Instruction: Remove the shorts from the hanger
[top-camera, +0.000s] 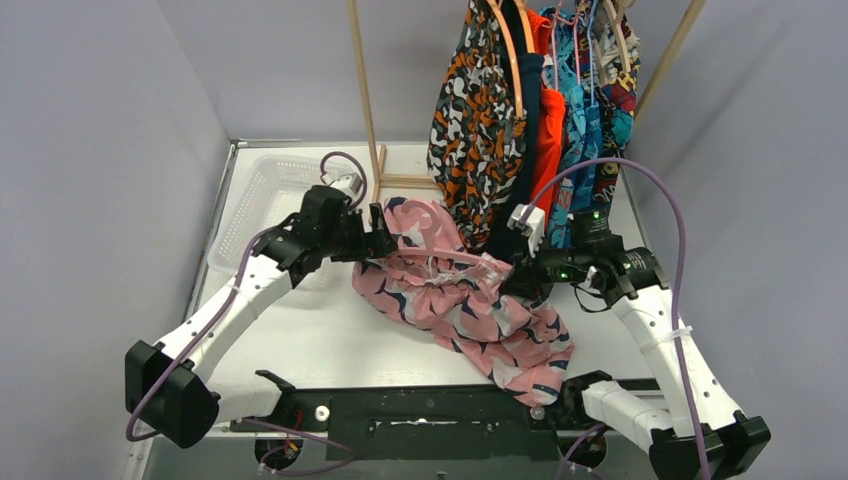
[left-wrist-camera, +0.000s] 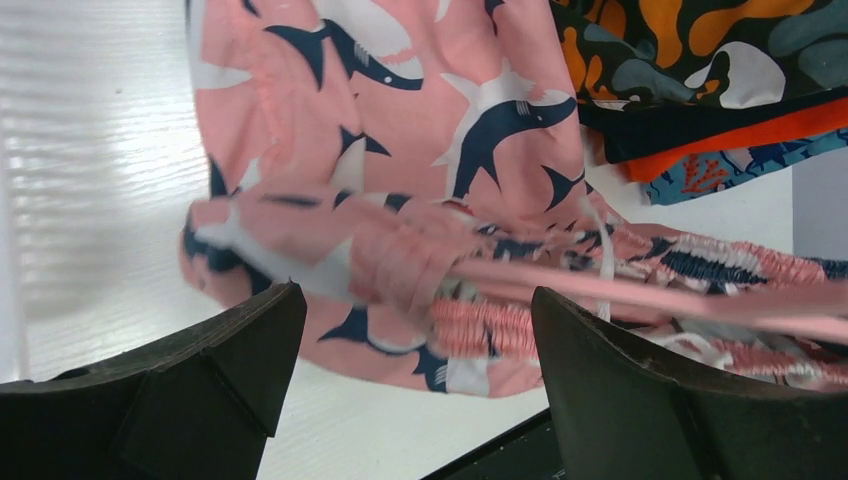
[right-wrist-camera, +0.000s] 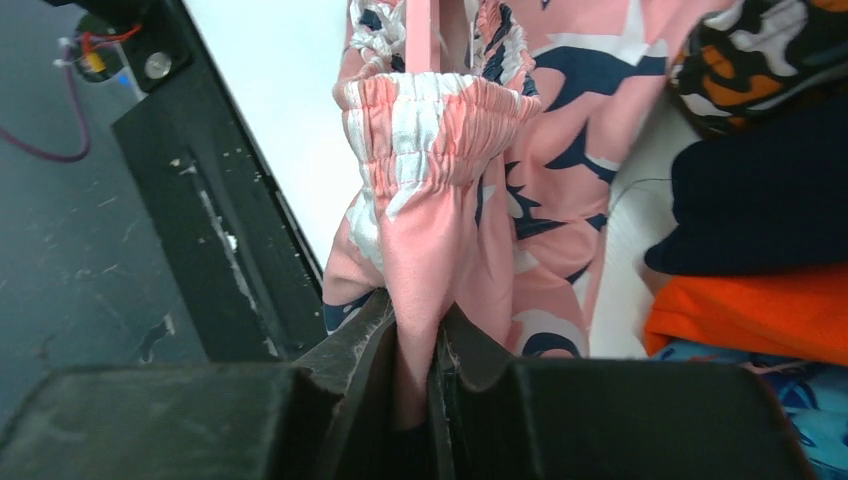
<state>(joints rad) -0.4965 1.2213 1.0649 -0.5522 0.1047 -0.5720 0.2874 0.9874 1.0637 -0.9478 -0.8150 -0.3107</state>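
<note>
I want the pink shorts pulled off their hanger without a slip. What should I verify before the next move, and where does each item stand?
1. Right gripper clamped on the pink shorts: ok, fabric pinched between shut fingers.
2. Left gripper holding the pink hanger: not ok, jaws open around bar and waistband.
3. Shorts free of hanger: not ok, bar runs inside the waistband.
4. Pink shorts clear of the black-orange pair hanging behind: cannot tell.
5. Shorts supported by the table: ok.
</note>
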